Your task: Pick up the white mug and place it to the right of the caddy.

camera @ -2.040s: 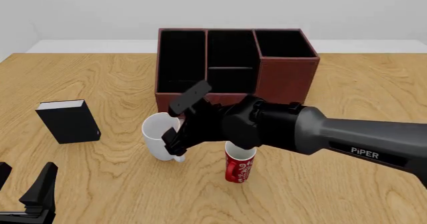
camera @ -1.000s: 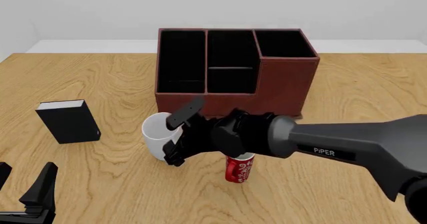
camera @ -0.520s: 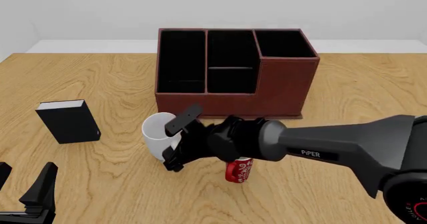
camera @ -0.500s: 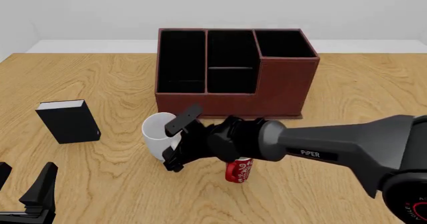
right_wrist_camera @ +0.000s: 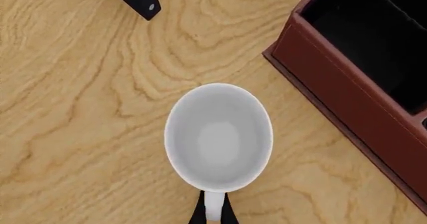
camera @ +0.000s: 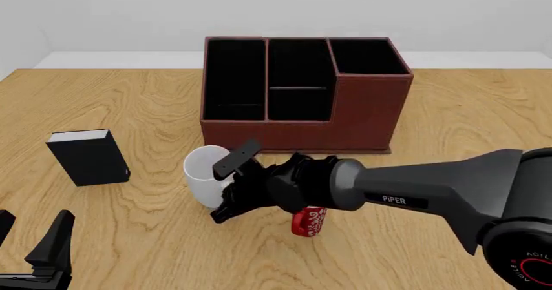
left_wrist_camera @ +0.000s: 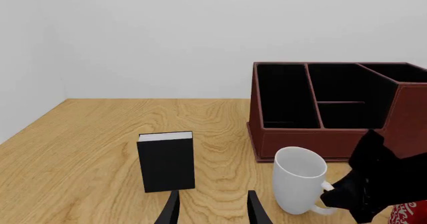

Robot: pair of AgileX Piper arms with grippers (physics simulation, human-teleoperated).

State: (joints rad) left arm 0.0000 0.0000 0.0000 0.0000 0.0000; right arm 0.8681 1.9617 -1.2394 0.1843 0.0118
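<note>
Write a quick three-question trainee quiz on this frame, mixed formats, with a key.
1. True or false: the plain glossy white ceramic mug stands upright on the wooden table.
2. The mug's loop handle sits between the jaws of: A) the left arm, B) the right arm, C) neither.
3. Short answer: which small object beside the mug is partly hidden under the right arm?

Key
1. True.
2. B. The right wrist view shows the handle between the two jaws.
3. The small red mug with white pattern.
</note>
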